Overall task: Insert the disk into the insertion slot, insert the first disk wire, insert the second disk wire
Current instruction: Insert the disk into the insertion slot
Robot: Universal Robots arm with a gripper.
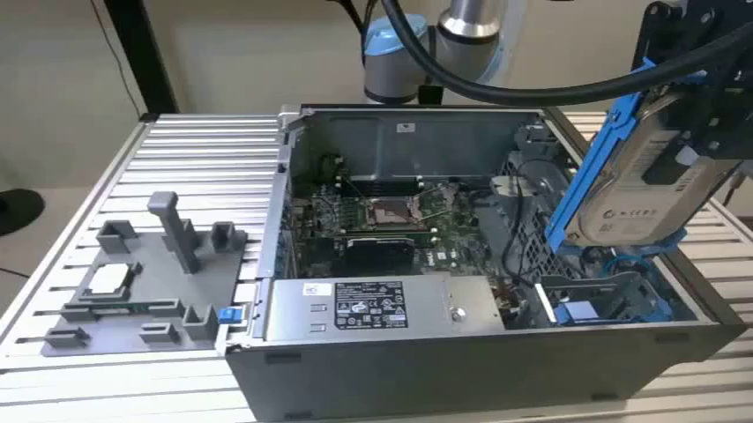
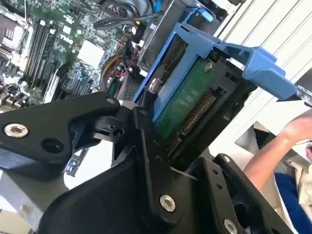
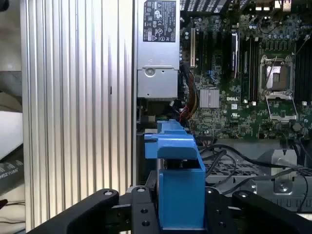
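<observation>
Disk (image 1: 644,189) in blue carrier pinched by gripper (image 3: 181,214) w/ fingers on carrier sides; held tilted, lower end just above insertion slot (image 1: 606,304); at PC case (image 1: 471,361) end on exterior view's right; person's arm (image 2: 273,151) beyond, second wrist view.

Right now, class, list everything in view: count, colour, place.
disk: one, silver in blue frame, tilted above the case, exterior view's right
case: one, dark grey, open, on the table
slot: one, blue rails, inside the case below the disk
circuit board: one, green, case floor
power supply: one, grey, along the case's near wall
parts tray: one, grey, table, exterior view's left
table: one, ribbed silver, under everything
person's arm: one, beyond the disk in the second wrist view
gripper: one, black, shut on the disk
robot arm: one, silver and blue, behind the case
</observation>
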